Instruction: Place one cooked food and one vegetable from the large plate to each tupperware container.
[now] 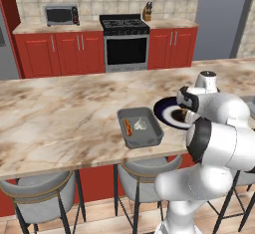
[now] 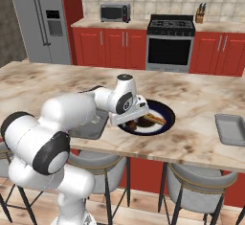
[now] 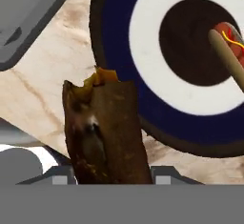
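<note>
My gripper (image 2: 129, 120) is shut on a brown oblong food piece (image 3: 106, 132) with an orange-yellow top. It hangs over the counter at the edge of the large plate (image 2: 167, 112), on the side toward the near tupperware container (image 1: 149, 139). The navy rim of the plate (image 3: 114, 42) lies just beyond the held piece. A hot dog (image 3: 228, 37) in its bun lies on the plate's dark centre. The near container holds a hot dog (image 1: 128, 126) and a pale vegetable (image 1: 141, 124). A second tupperware container (image 2: 230, 128) sits far off on the counter.
The marble counter (image 1: 60, 113) stretches wide toward the left. Its front edge runs just below the container and plate, with grey stools (image 1: 42, 190) tucked under it. My own arm (image 2: 72, 109) covers most of the near container in the right base view.
</note>
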Controlling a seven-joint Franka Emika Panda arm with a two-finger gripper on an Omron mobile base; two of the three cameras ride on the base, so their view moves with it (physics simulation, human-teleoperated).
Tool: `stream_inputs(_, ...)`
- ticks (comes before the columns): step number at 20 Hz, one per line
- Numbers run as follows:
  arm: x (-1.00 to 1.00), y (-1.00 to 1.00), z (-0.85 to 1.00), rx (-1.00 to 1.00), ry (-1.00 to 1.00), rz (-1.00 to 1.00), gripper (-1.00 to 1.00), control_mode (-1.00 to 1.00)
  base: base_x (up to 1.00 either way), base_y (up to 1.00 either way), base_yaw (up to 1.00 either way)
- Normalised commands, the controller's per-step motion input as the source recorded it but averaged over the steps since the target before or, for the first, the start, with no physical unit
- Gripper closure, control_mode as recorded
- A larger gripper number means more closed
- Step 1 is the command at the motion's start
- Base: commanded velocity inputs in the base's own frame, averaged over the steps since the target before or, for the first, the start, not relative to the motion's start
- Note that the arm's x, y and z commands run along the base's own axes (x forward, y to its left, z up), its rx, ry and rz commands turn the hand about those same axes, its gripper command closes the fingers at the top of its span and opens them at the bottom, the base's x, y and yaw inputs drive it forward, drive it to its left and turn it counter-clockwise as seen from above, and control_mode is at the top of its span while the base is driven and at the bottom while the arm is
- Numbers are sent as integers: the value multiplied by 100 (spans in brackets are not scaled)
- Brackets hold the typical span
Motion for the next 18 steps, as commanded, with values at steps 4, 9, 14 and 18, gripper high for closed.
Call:
stream_inputs(4, -17, 45, 41, 20, 0, -52, 100, -100, 0, 0, 0)
stream_inputs(9, -14, 23, 44, 21, -1, -34, 100, -100, 0, 0, 0)
stream_inputs(14, -16, 16, 42, 2, -1, -12, 100, -100, 0, 0, 0)
stream_inputs(18, -88, 0, 78, 5, -3, -4, 100, -100, 0, 0, 0)
